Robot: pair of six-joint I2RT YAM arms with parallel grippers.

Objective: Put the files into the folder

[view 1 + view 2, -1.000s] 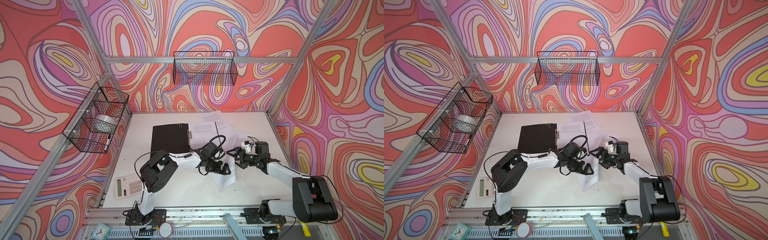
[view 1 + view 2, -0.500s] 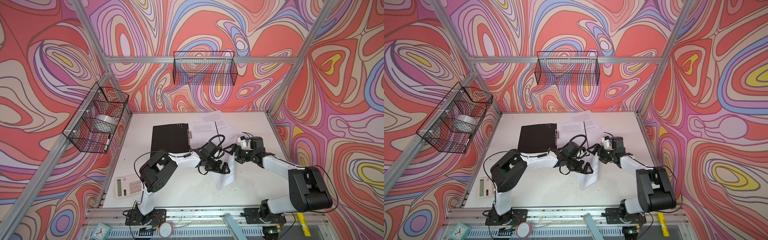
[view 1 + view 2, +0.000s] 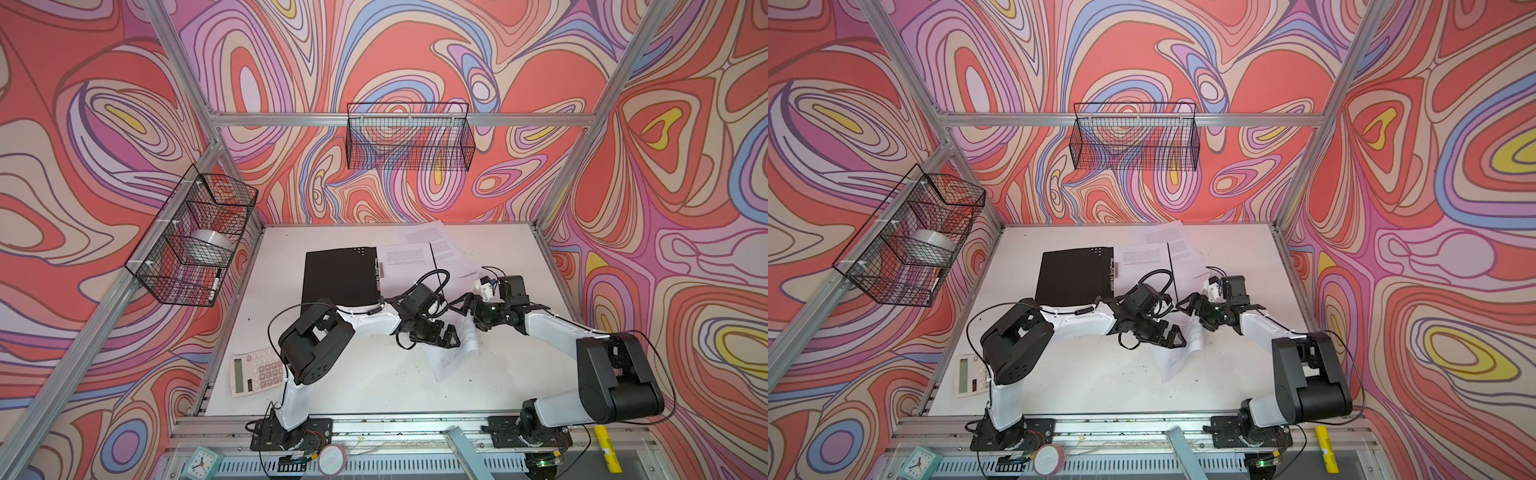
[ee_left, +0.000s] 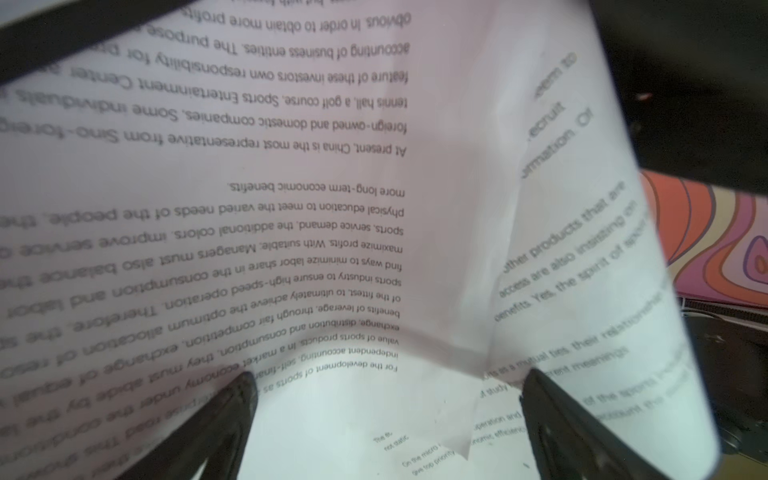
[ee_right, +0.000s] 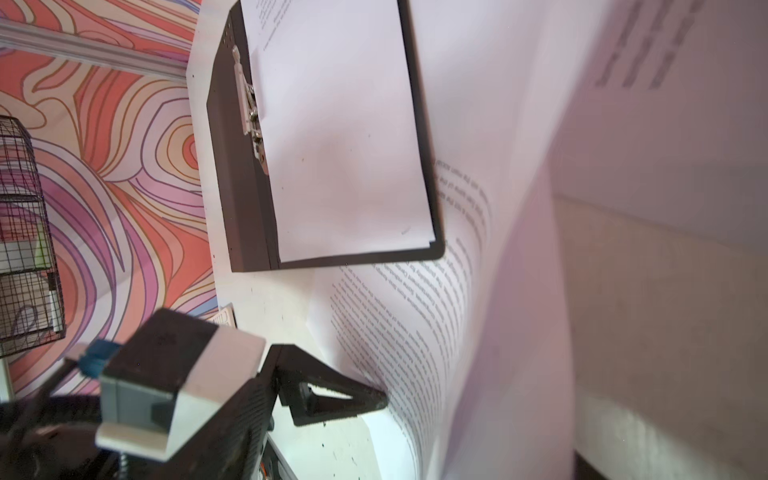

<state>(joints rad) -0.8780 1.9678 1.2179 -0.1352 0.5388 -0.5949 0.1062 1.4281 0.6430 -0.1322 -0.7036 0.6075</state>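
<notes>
Black left gripper [image 4: 388, 376] fingers [image 4: 226, 415] are standing wide apart, holding nothing, against a buckling file sheet [image 4: 291, 208]; whether the right gripper [image 3: 466, 311] is pinching it is unclear. You are feeding the open folder [image 3: 340, 276] just beyond, so be lifting slowly, avoiding creases.

My left arm [image 3: 365, 326] and right arm [image 3: 557, 332] match: smooth white shells on the long links, matte black housings at every joint. The bulky black elbow block [image 3: 311, 357] on my left shows small round holes. A thin black cable [image 3: 270, 336] loops out at its 9 o'clock, and a ribbed black hose [image 3: 436, 276] arches over my left wrist. My left gripper [image 4: 390, 382] has two black tapering fingers [image 4: 232, 419]. My flat black base plate [image 3: 291, 430] carries thin red wires.
</notes>
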